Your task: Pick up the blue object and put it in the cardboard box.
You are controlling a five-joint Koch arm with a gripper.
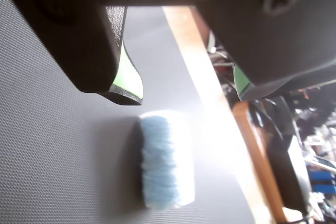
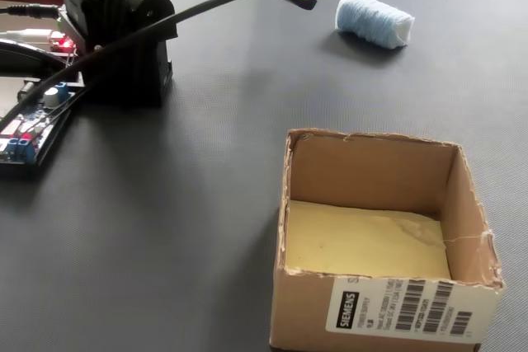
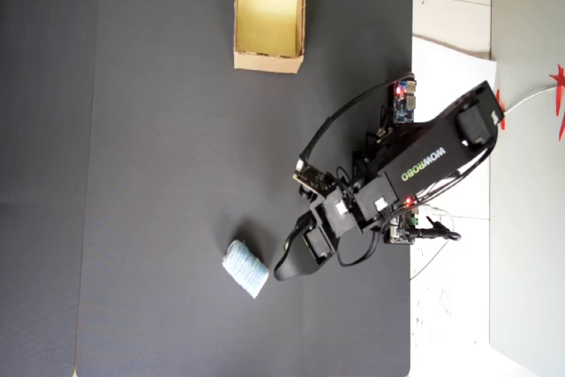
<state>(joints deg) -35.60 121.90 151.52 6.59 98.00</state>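
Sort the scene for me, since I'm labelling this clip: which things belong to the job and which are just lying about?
Job:
- blue object, lying on the mat
- cardboard box, empty
- end effector, open, above the blue object, not touching it

Lying about:
- circuit board beside the arm's base
- black mat
- white sheet

Black plastic arm [image 3: 415,165] lettered WOWROBO, cross-head screws, green-edged jaws, thin black cables.

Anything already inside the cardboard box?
Nothing shows inside the cardboard box: only its bare yellowish floor, in both the fixed and overhead views. The front wall hides a thin strip of floor in the fixed view. The blue object lies outside on the mat.
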